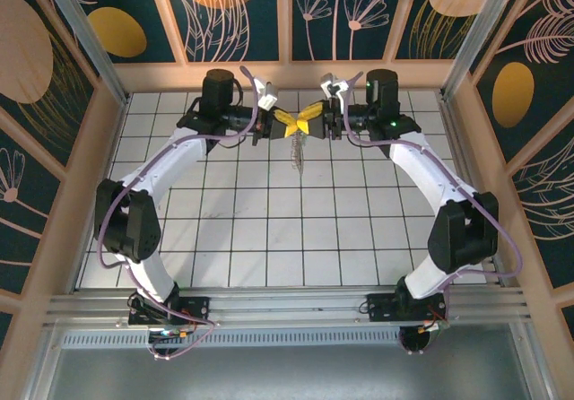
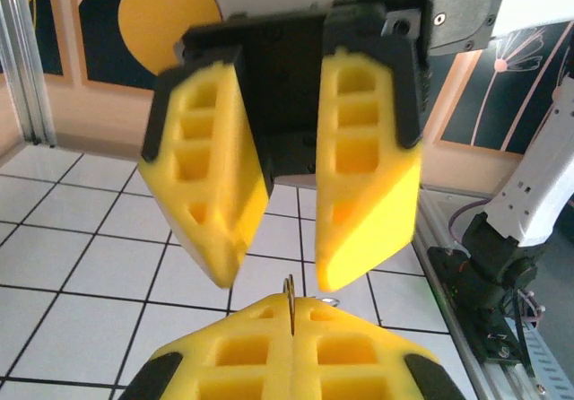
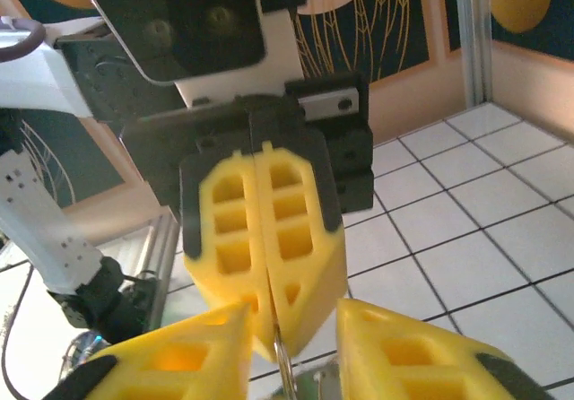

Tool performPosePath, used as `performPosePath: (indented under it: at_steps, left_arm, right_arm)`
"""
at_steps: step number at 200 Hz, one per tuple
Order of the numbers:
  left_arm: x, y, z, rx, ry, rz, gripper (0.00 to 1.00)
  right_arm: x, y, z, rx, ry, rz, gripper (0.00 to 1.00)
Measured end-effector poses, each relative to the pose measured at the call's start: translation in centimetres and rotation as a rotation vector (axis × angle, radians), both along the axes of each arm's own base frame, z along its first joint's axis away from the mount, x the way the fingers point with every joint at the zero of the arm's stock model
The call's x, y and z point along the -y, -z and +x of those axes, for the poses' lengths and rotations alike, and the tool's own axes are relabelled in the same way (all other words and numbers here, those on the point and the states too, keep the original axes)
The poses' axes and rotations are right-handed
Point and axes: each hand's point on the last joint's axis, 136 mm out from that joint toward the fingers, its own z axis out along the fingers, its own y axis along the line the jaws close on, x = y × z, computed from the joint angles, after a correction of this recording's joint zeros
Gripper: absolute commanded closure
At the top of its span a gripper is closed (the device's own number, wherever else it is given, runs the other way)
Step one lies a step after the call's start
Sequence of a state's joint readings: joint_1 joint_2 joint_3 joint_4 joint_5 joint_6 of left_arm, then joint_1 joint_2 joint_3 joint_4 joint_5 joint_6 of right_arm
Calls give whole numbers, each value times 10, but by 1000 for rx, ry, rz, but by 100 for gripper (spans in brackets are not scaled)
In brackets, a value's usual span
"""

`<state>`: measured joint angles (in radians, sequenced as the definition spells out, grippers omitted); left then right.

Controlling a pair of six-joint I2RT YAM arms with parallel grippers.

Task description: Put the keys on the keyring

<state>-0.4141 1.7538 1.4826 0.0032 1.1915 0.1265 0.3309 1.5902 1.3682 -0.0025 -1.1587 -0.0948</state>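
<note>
Nearest first: L arm (image 1: 143,212) and R arm (image 1: 457,225) arch out from the near edge over the tiled counter (image 1: 269,239) and meet mid-air above its far rows.

L tool (image 2: 291,315): pads pressed together, pinching the keyring (image 2: 290,303) edge-on, w/ a thin sliver of wire sticking up from the seam. From above, a greyish cluster (image 1: 298,153) dangles under the grip (too small to say what's key vs. hardware).

R tool (image 3: 294,319): fingers apart, tips either side of L's closed tips, gripping nothing.

Step in hand, as I read it: R comes in for a second hold so the ring can be worked.

To do it well:
- L should hold firm w/ no wrist roll, else the wire twists in the foam.
- R should close on bare wire just beside L's pinch, not on L's pads, and square to the ring's plane.
- Close slowly, and check the wire sits mid-pad before L eases off.

Main risk: both grips go loose at once and the ring drops to the tiles.
</note>
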Motion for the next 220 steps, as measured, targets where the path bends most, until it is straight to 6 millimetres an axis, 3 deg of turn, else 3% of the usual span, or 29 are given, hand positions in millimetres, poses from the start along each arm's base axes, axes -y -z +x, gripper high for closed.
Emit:
performPosePath:
  at_steps: [36, 97, 129, 220]
  left_arm:
    - [3, 5, 1, -16, -45, -10, 100]
    - [-5, -33, -13, 50, -75, -122, 100]
    - [-6, -40, -18, 56, -57, -150, 100]
    - [-6, -42, -24, 46, -22, -158, 100]
  right_arm:
    - [15, -5, -9, 31, 51, 18, 62]
    - [33, 18, -21, 11, 131, 45, 53]
    - [34, 27, -23, -3, 130, 53, 51]
    - [18, 11, -34, 48, 32, 84, 51]
